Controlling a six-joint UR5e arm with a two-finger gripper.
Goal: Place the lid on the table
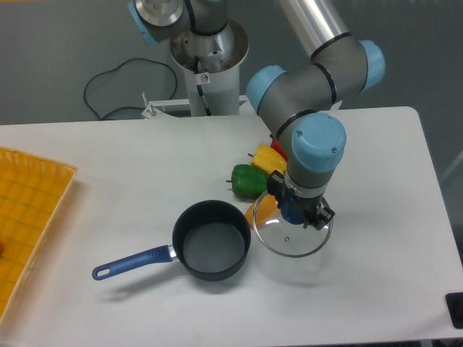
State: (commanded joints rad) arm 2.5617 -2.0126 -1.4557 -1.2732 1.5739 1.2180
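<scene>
The round clear glass lid (289,237) with a thin metal rim and a small vent hole hangs just right of the dark saucepan (210,240). My gripper (293,212) points down over the lid's centre and is shut on its blue knob, which shows between the fingers. The lid looks slightly tilted and is well clear of the white table (376,217); its rim does not touch the surface. The saucepan stands open, its blue handle pointing to the lower left.
A green pepper (248,180), a yellow pepper (266,157) and a red one partly hidden behind the arm lie just behind the lid. A yellow-orange grid tray (29,217) sits at the left edge. The robot base stands at the back centre.
</scene>
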